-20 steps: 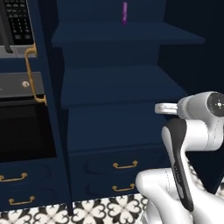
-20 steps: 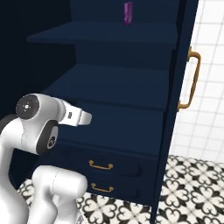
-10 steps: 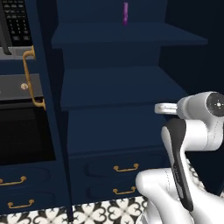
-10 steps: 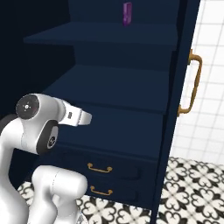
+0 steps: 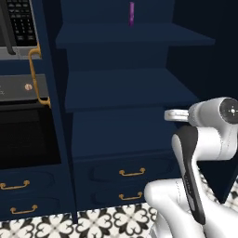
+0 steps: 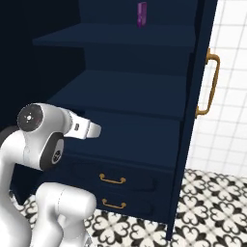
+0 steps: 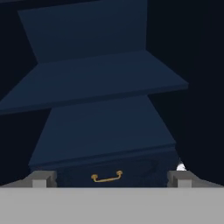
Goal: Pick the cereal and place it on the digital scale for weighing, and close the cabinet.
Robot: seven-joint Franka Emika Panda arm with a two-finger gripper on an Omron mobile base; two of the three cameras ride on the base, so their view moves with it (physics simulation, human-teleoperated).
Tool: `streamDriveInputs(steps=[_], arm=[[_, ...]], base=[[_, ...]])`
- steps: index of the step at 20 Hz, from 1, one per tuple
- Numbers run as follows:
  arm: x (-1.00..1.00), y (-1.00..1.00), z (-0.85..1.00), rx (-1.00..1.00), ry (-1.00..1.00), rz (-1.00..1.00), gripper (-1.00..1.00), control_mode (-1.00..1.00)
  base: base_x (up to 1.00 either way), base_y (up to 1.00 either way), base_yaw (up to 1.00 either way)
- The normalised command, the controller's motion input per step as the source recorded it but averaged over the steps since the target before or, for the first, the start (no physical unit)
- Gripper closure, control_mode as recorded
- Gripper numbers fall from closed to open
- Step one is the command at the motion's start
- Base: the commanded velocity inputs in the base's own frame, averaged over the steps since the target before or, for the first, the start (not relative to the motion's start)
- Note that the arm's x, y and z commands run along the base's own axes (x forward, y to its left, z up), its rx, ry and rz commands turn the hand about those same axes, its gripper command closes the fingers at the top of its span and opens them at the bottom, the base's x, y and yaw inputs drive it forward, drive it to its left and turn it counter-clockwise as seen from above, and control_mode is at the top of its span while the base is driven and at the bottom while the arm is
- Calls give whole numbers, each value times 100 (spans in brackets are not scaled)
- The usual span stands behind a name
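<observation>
The cabinet stands open in front of me, its dark shelves bare apart from a slim purple packet on the top shelf. Its right door is swung out, brass handle facing the tiled wall. The purple packet is the cereal; the digital scale is out of view. In the hand view my gripper is open with nothing between its fingertips, and it looks at the lower shelves and a drawer handle. My arm is folded low in front of the cabinet's drawers.
A black oven and a microwave keypad sit left of the cabinet, with a brass handle between. Brass-handled drawers lie under the shelves. A white tiled wall is on the right, above the patterned floor.
The whole picture has shifted slightly, so the camera has moved a little with the base. The arm keeps its folded pose and the gripper stays open.
</observation>
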Motion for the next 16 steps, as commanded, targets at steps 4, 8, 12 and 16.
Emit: streamDriveInputs(steps=[4,8,12,16], arm=[[-6,0,0,0,-6,0,-100,-100],[-54,-6,1,10,-24,-8,-100,-100],[-98,-3,2,15,-43,-21,-100,-100],[-81,-24,0,18,-42,-22,-100,-100]], base=[[0,0,0],[0,0,0],[0,0,0],[0,0,0]])
